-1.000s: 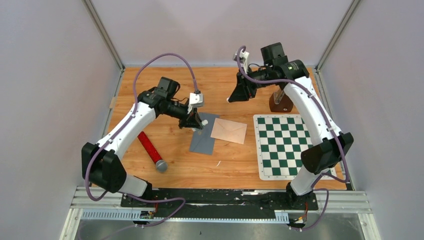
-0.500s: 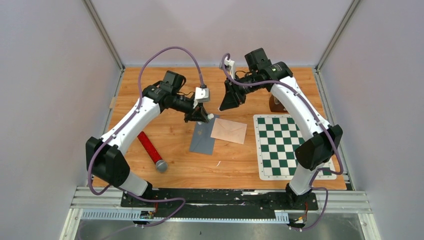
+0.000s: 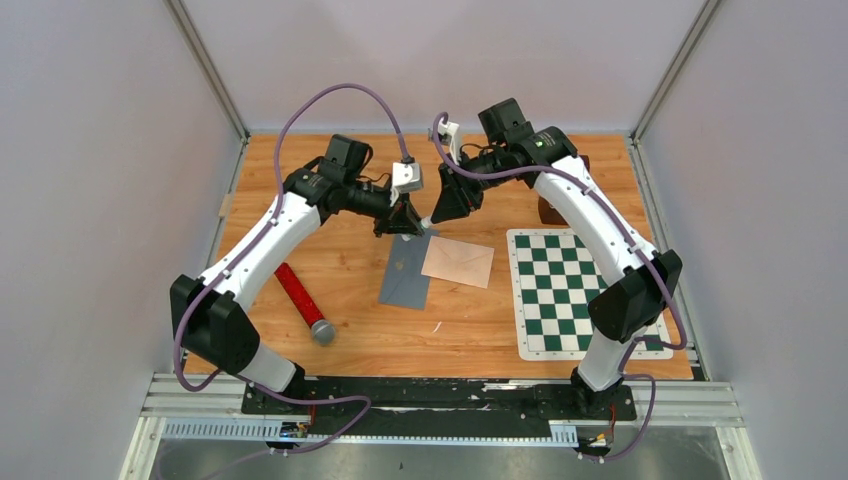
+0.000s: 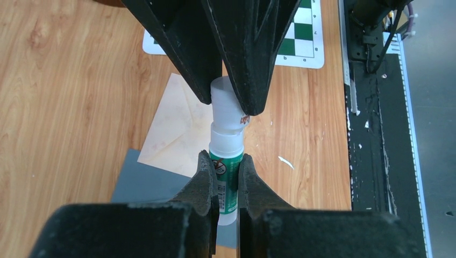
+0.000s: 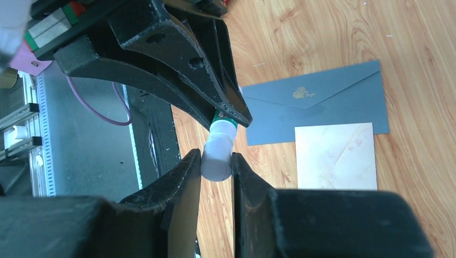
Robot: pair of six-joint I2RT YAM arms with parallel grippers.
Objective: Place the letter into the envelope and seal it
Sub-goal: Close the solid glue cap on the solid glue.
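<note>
Pinching glue stick (image 4: pixel 225 185), left claw (image 4: pixel 226 157), right claw (image 5: pixel 215 157) apparently clamping its cap (image 4: pixel 226 105), grey envelope (image 3: pixel 405 282) beneath, chessboard (image 3: pixel 580 292) aside.

A lab test cell: grey panel walls (image 3: pixel 100 150) and aluminium posts (image 3: pixel 205 65) (mounting rail (image 3: pixel 450 405) in front) enclose the tabletop (image 3: pixel 350 340).

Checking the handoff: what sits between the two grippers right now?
A glue stick: the left gripper clamps its green-labelled body, the right gripper its white cap. Both wrist views show it.
</note>
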